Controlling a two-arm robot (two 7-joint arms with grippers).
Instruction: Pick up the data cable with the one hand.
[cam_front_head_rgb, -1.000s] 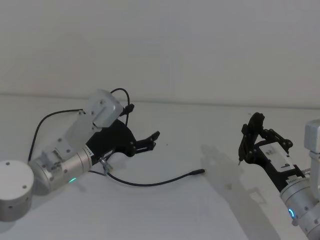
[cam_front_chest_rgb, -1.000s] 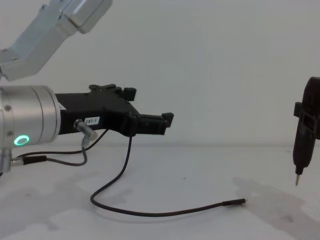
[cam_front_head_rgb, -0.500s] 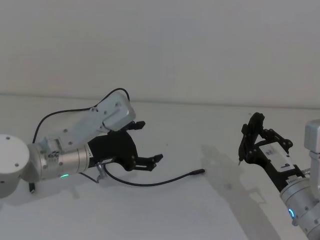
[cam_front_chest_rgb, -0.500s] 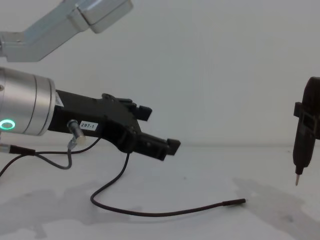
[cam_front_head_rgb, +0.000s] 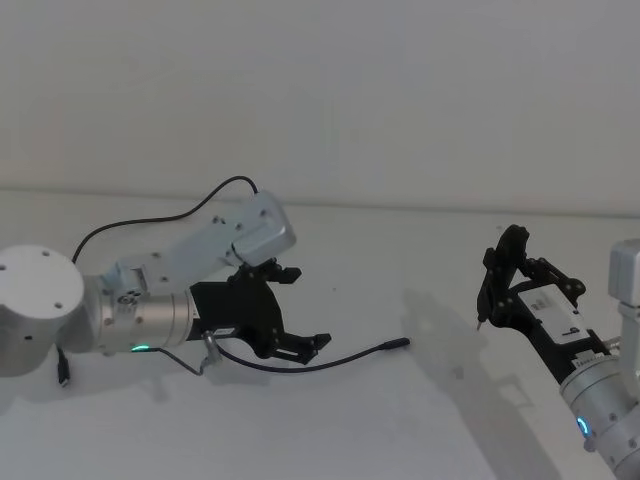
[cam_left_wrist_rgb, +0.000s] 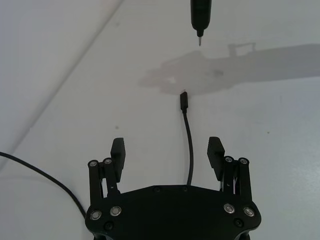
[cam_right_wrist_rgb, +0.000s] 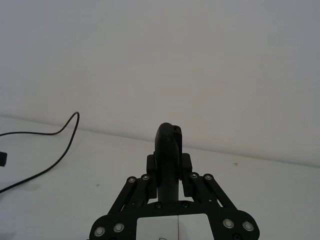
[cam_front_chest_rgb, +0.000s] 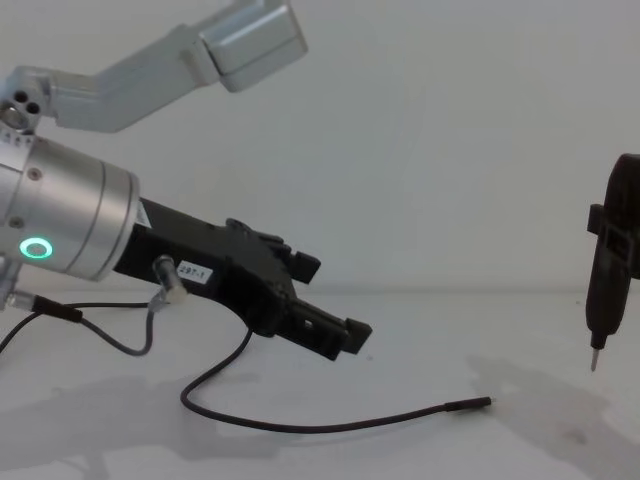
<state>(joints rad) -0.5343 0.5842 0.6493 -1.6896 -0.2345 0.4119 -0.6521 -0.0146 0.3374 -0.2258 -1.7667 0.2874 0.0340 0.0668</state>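
**A:** While the data cable (cam_left_wrist_rgb: 190, 150) lies loose on the table (cam_front_head_rgb: 400, 420), why does the left gripper (cam_left_wrist_rgb: 166, 147) hang tilted just above it?

**B:** Its jaws are spread wide and empty, and the left wrist view shows the cord running between the 2 fingers. Lowering it would likely put 1 finger on either side.

**A:** And the right gripper (cam_right_wrist_rgb: 169, 167)?

**B:** It is parked well apart, clamped on a pen-shaped tool (cam_front_chest_rgb: 605, 290), probably to keep clear.

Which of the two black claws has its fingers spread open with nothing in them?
The left gripper: its jaws stand apart and empty over the data cable. The right gripper is clamped on a slim pen-shaped tool.
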